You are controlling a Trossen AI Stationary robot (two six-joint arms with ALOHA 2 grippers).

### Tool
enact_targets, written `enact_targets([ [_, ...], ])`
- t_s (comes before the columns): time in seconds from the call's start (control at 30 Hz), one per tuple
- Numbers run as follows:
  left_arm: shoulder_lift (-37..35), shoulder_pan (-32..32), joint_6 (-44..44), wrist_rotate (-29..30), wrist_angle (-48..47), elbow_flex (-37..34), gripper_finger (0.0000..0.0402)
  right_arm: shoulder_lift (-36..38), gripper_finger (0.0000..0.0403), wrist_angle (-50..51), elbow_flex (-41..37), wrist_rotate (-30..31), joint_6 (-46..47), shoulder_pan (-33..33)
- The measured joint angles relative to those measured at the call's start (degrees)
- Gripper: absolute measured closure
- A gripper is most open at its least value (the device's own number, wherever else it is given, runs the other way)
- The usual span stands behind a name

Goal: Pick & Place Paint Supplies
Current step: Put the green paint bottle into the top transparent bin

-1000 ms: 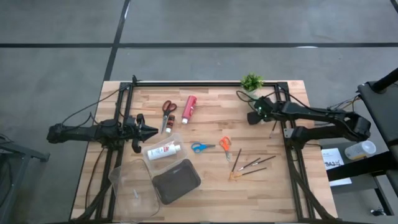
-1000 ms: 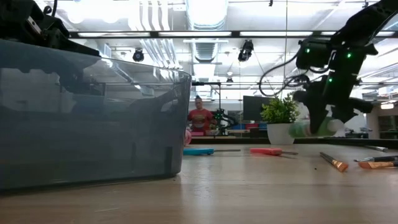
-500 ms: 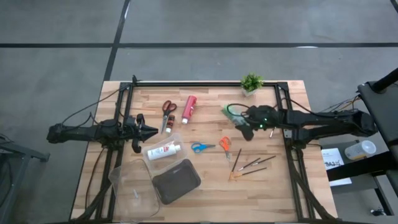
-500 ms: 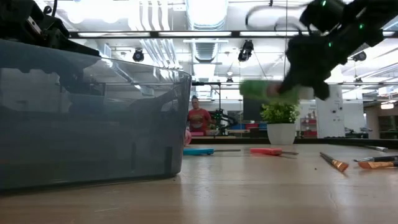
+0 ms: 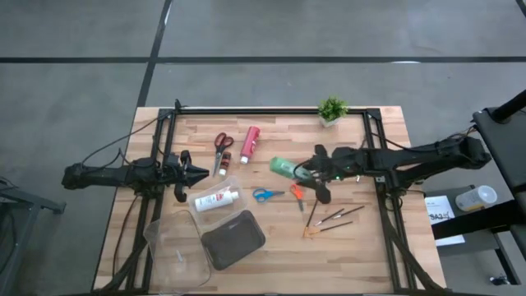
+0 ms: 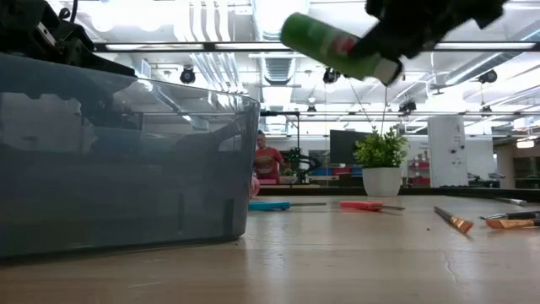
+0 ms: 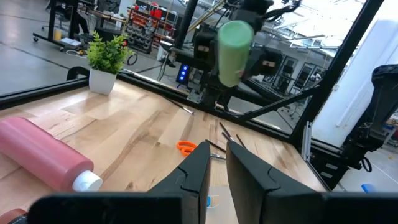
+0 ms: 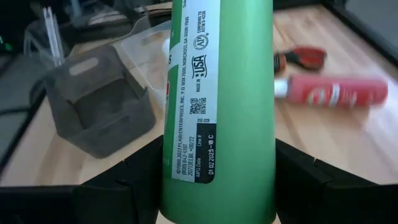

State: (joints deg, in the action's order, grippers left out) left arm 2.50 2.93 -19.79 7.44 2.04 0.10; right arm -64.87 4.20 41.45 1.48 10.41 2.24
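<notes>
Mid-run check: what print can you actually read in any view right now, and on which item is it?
"USA" in a boxed logo: label of the green paint tube held in the right end effector.
"©1988, 2022 PLAID ENTERPRISES, INC.": same label, running lengthwise.
"02 2025": same label, near the end.
Remaining small print and the code square there: too small to read.
Red paint tube label: blurred.
White paint tube label: too small.

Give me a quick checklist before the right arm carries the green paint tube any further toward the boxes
1. Right gripper shut on green paint tube: ok.
2. Tube lifted off the table: ok.
3. Left gripper waiting at the table's left, out of the path: ok.
4. White paint tube already in a clear box: ok.
5. Red paint tube on the table, not yet boxed: not ok.
6. Room for the green tube beside the white one: cannot tell.
</notes>
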Motion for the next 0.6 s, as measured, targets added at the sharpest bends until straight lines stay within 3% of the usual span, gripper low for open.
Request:
enact_targets([
  [0.3, 0.0, -0.01, 0.0, 0.0, 0.0, 0.0, 0.034, -14.61, 0.0175, 1.77, 14.32, -0.27, -17.49, 0.26],
  [0.5, 0.0, 0.0, 0.0, 0.01, 0.0, 0.02, 0.034, -25.69, 0.0175, 7.19, 25.03, -0.68, -22.64, 0.24],
  [0.6, -0.01, -0.01, 0.0, 0.0, 0.0, 0.02, 0.034, -31.25, 0.0175, 7.82, 30.19, -4.83, -25.28, 0.17],
])
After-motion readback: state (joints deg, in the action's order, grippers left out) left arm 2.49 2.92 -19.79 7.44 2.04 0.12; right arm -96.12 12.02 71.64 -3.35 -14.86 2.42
